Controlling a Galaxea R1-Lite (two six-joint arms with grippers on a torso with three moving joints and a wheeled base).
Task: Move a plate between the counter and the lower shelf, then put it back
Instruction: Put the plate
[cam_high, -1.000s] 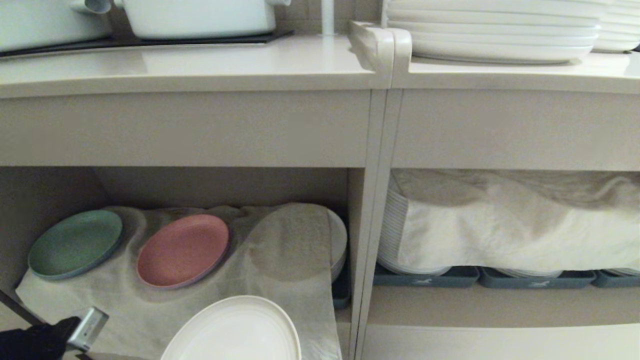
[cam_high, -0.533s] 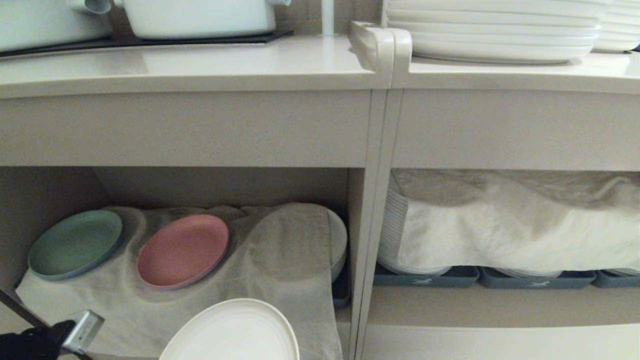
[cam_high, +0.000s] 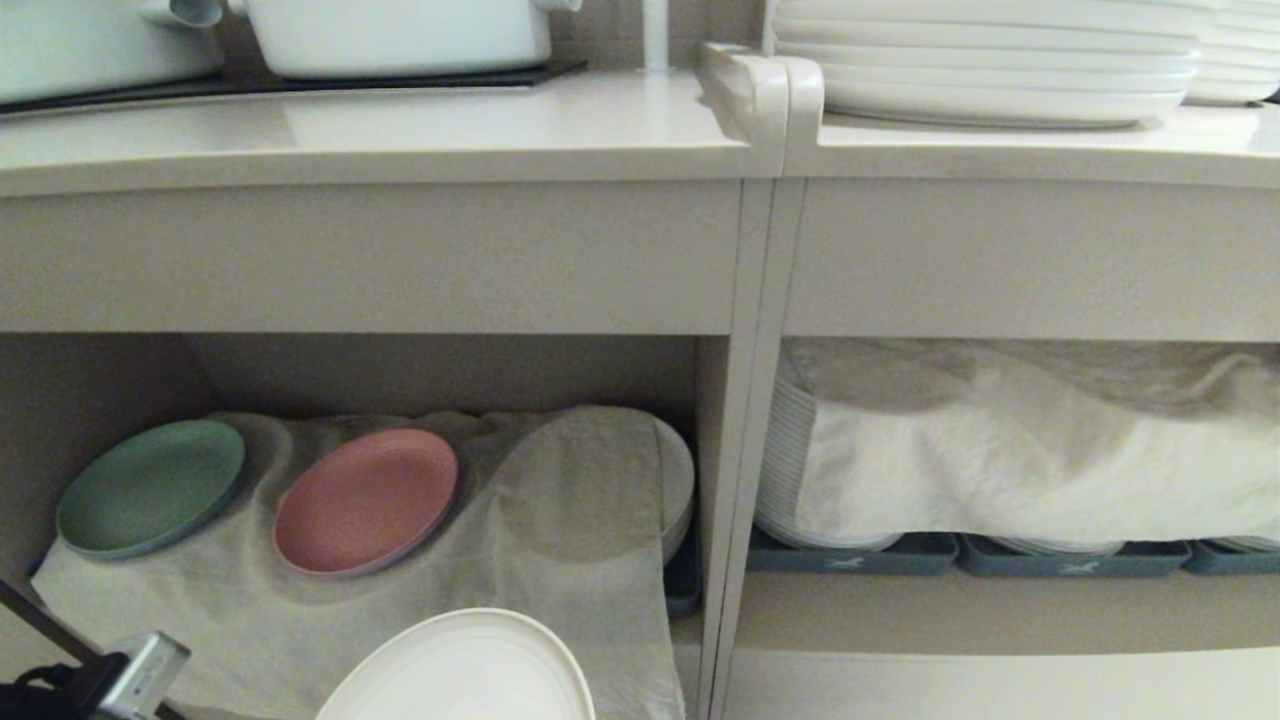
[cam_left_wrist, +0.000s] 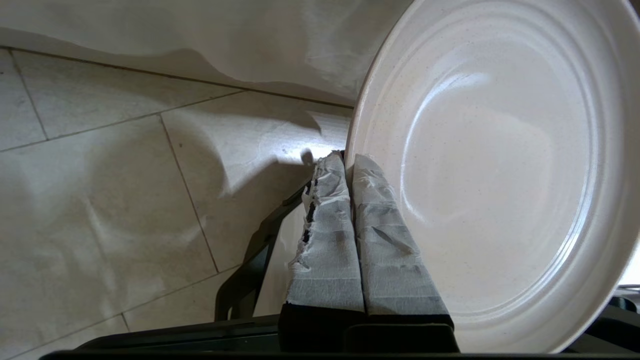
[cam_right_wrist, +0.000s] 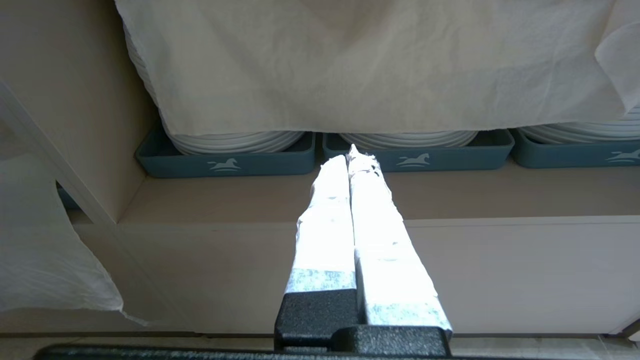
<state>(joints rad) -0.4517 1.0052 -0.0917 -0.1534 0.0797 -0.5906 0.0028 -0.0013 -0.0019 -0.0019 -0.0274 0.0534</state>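
Lower left of the head view, the left gripper (cam_left_wrist: 345, 160) pinches the plate (cam_high: 462, 668) by its rim alone; that thin edge-hold could slip and drop it on hard tile. Glossy cream, ringed, beside gauzy cloth (cam_high: 560, 560). Right gripper (cam_right_wrist: 352, 155) idle, fingers pressed together, empty.

One green plate (cam_high: 150, 487), one pink plate (cam_high: 366, 501), one cream plate (cam_high: 460, 668); blue trays (cam_right_wrist: 227, 161), seemingly three; two pots (cam_high: 395, 35).
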